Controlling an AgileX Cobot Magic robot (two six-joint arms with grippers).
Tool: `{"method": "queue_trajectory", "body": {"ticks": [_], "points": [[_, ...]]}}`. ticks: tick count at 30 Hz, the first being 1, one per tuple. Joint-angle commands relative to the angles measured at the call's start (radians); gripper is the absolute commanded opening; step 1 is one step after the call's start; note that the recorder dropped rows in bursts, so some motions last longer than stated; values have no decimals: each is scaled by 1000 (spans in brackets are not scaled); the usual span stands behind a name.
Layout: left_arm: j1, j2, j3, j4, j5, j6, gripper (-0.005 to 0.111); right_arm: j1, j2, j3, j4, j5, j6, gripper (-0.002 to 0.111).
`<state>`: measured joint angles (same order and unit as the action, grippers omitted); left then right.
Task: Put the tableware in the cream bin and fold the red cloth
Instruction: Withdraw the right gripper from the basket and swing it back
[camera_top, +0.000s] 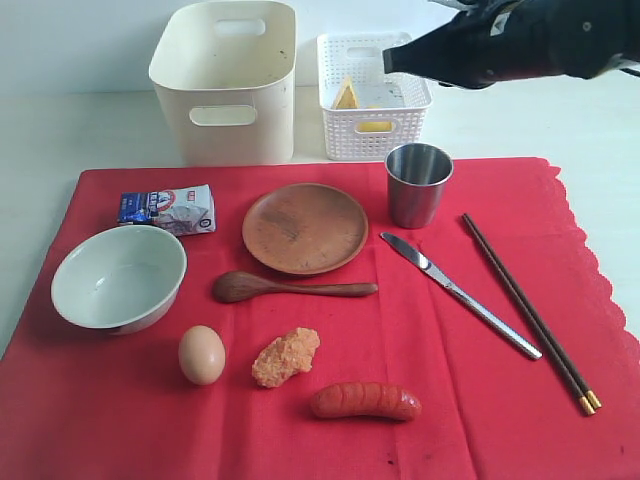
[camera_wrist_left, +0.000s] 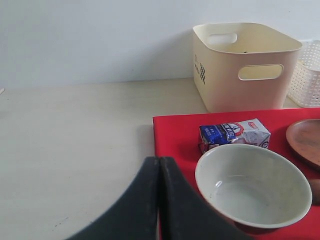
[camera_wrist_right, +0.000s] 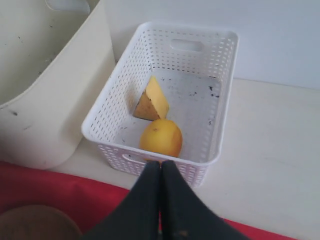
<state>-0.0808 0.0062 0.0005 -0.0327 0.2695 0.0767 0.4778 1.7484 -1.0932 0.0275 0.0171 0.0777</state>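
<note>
1. Exterior view: the red cloth lies flat on the table, its scalloped edge on the right. On it I see the bowl at the left and the plate in the middle. The spoon is just in front of the plate and the cup to its right. The knife and chopsticks lie slantwise in front of the cup. An egg, a sausage, a packet and an orange lump share the cloth. The bin stands behind the cloth, with the basket just beside it on the right. My right arm hangs above the basket.
2. Left wrist view: the left gripper has its fingers pressed together with nothing between them. It sits where the cloth's edge meets bare table, near the bowl. The packet lies beyond the bowl, the bin further back.
3. Right wrist view: the right gripper is closed tight and holds nothing. Its tip is over the basket's near rim. A lemon and a cheese wedge lie inside the basket. A brown curve on the cloth is probably the plate.
</note>
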Motion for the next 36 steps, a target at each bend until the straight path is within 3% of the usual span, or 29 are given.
{"method": "queue_trajectory", "body": {"ticks": [1, 19, 36], "points": [[1, -6, -1, -10, -3, -3, 1, -6, -104, 109, -3, -60, 1, 0], [1, -6, -1, -10, -3, -3, 1, -6, -372, 473, -1, -325, 5, 0], [1, -6, -1, -10, -3, -3, 1, -1, -504, 550, -65, -272, 2, 0]]}}
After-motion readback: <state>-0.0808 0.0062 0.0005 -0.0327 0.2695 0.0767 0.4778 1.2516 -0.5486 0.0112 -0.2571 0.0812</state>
